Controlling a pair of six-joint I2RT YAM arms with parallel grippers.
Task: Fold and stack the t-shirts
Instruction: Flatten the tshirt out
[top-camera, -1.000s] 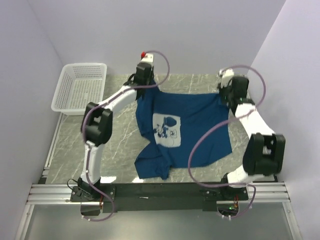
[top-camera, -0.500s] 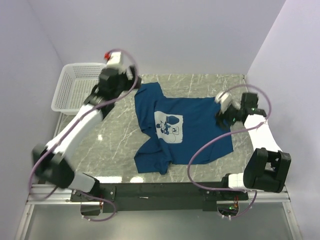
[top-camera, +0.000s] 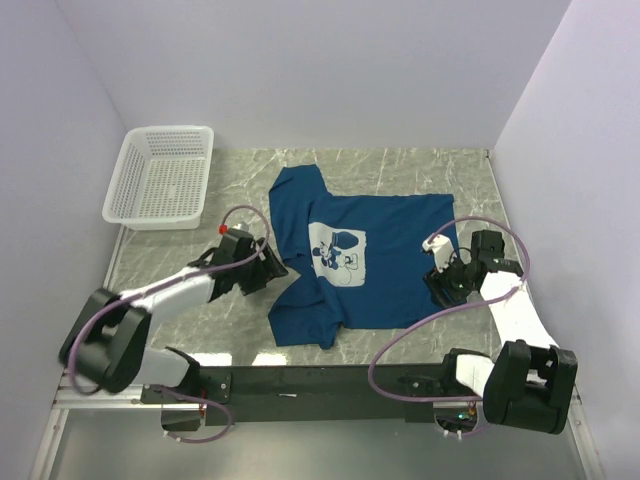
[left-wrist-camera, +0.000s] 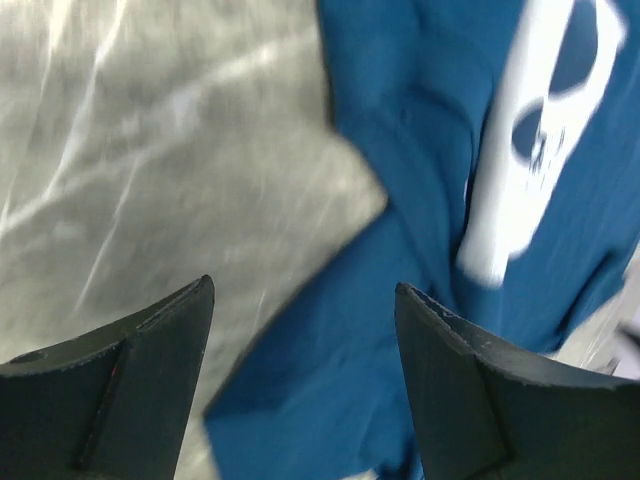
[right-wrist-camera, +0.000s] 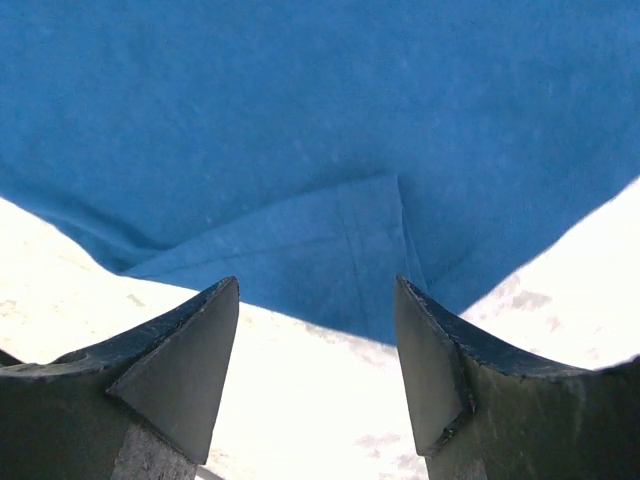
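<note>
Fingers spread and empty, the left gripper (left-wrist-camera: 305, 300) and right gripper (right-wrist-camera: 318, 290) hover at opposite edges of the shirt (top-camera: 390, 260). A shallow pinch may catch one layer only, skewing the fold.

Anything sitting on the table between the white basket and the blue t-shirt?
Nothing. In the top external view, only bare marble table separates the basket from the t-shirt.

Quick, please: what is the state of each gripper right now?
Left gripper: open, holding nothing, near the t-shirt's left edge.
Right gripper: open, holding nothing, near the t-shirt's edge.
</note>
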